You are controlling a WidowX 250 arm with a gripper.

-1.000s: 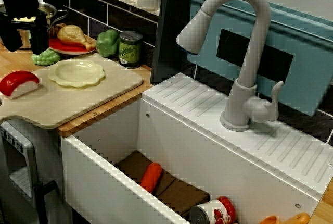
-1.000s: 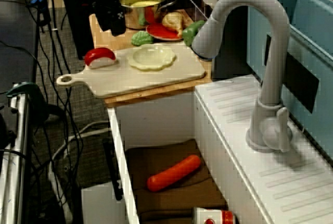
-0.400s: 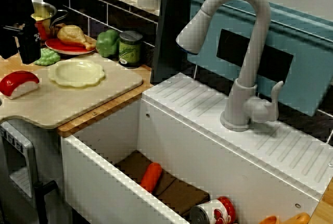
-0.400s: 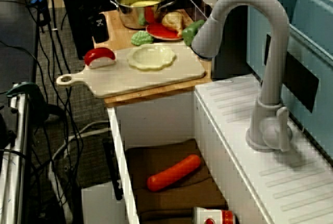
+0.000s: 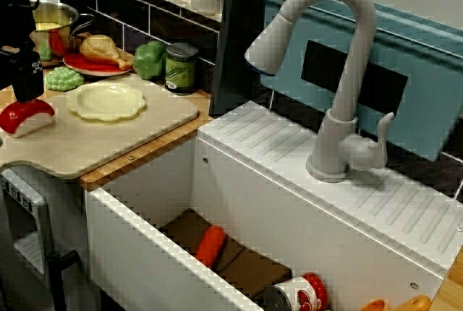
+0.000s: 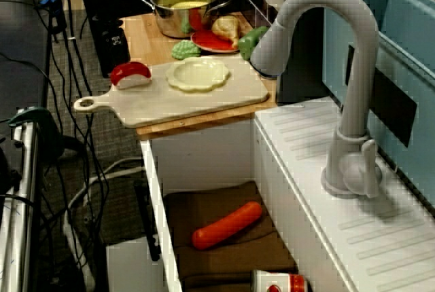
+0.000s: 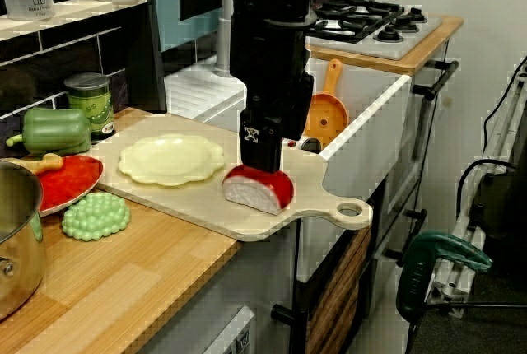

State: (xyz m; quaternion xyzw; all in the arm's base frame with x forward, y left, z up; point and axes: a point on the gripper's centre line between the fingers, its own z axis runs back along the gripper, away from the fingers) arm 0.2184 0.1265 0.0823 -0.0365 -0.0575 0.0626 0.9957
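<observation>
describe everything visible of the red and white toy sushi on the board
The red and white toy sushi looks like glossy plastic: a red domed top on a white block. It lies flat near the handle end of the pale cutting board. The black gripper hangs above it; whether they touch cannot be told.

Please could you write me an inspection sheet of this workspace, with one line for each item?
Surface: cutting board on wooden counter, handle end overhanging.
Work items: red-and-white sushi piece on the board, near its handle.
Clutter: pale plate, green grapes, red plate, green pepper, pot; orange-red item in the sink.
Grippers: gripper directly above the sushi piece; jaws' state and contact unclear.
Cables: black cables on the floor beside the counter.
Surroundings: faucet, stove.
</observation>
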